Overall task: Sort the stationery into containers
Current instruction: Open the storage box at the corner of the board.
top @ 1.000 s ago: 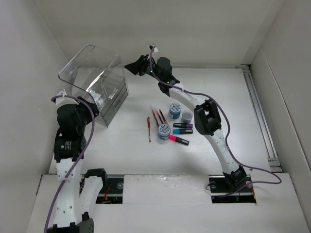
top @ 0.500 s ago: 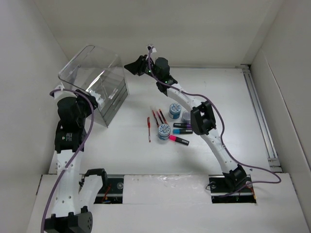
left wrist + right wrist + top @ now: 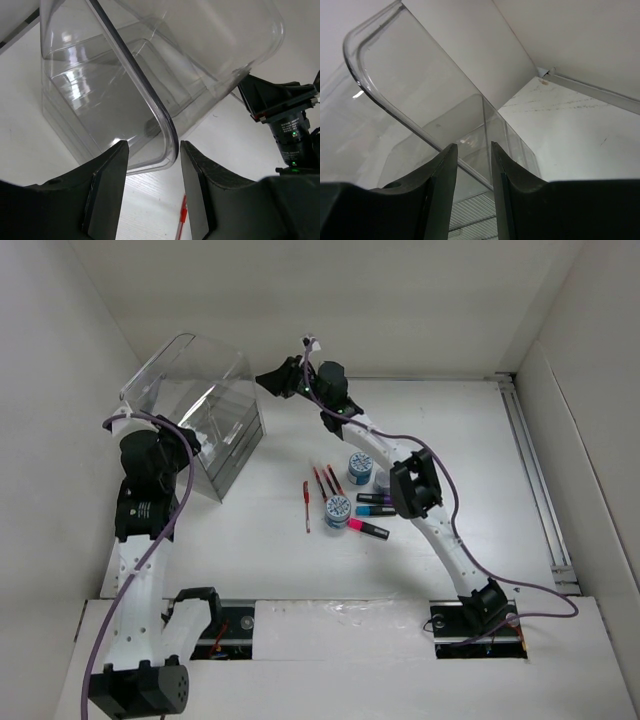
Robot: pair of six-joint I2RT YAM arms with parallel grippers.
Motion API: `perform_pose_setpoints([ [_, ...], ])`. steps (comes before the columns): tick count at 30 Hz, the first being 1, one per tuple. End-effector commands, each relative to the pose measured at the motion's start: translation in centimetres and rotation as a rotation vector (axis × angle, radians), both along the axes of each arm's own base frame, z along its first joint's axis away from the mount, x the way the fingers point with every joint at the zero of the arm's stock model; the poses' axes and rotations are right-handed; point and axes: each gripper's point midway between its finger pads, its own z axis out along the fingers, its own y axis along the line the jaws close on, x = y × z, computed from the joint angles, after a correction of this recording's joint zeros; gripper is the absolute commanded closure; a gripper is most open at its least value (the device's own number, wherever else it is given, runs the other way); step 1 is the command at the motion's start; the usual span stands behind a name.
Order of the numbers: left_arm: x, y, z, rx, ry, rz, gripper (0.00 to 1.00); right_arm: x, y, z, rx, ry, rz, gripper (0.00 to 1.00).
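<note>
So the clear box (image 3: 190, 400) sits on the table (image 3: 470, 440) with one arm at either side of it. The left gripper (image 3: 152, 145) is at the box's near-left side, fingers (image 3: 107, 190) spread wide. The rim of the curved lid (image 3: 200, 50) runs down through the gap without touching either pad that I can see. The right gripper (image 3: 472, 146) is up at the box's far-right top corner with its fingers only a narrow way apart. The lid's edge passes right between them, but honestly I can't tell from the wrist view whether they're pinching it or just straddling it.

All the stationery is outside the box, lying on the table to its right and a bit nearer the arm bases. The red pens (image 3: 306, 505) are closest to the box, then the patterned tubs (image 3: 338, 507), then the markers (image 3: 370, 529) furthest from it with pink, blue and purple caps. Nothing is inside the box as far as the clear walls show
</note>
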Motion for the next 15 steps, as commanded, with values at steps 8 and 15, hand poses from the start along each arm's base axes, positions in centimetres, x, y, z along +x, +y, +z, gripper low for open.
perform_pose_setpoints([
  [8,1.9,0.6,2.6,0.024,-0.072,0.020,0.59,-3.6,2.2,1.3,0.043,-0.057,0.111,0.67],
  [15,1.3,1.3,3.0,0.033,-0.065,0.062,0.66,-6.6,1.6,-0.2,0.022,-0.017,0.209,0.71],
])
